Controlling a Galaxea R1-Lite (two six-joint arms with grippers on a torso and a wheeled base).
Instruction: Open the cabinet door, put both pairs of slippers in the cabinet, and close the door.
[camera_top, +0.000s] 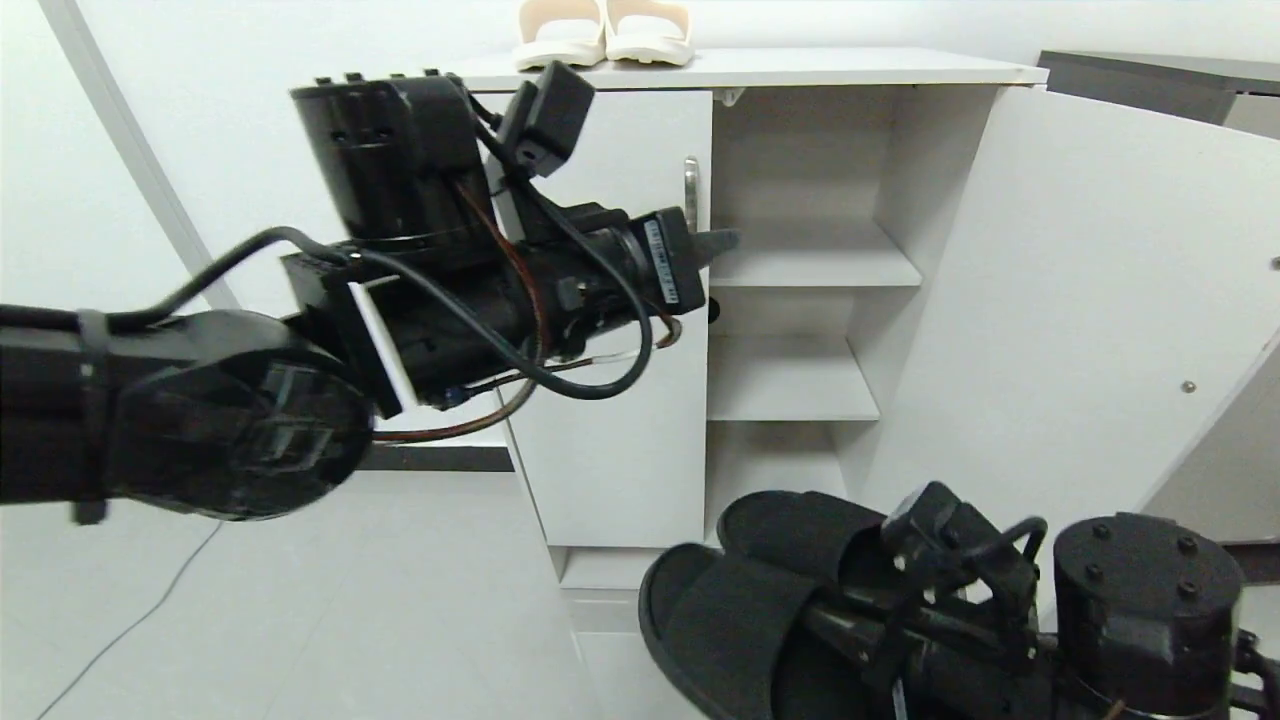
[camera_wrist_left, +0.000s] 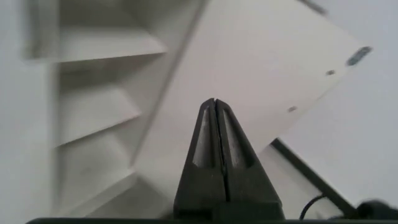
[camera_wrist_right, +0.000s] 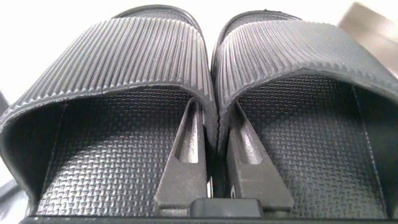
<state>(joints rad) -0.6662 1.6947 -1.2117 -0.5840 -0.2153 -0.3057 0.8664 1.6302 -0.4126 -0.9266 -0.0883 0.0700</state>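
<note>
Our right fingers (camera_wrist_right: 186, 165) are clamped on the touching inner sides of the black slippers (camera_wrist_right: 124, 81), lower right of the head view. Our left fingers (camera_wrist_left: 202, 155) are pressed together, empty, mid-frame beside the closed door's handle (camera_top: 690, 190). The right door (camera_top: 1080, 300) is open, so we judge loading is in hand: next, carry the pair forward onto a shelf (camera_top: 800, 268). The cream slippers (camera_top: 605, 35) sit on the cabinet top (camera_top: 850, 68), upper centre; pale floor (camera_top: 300, 600) below.
</note>
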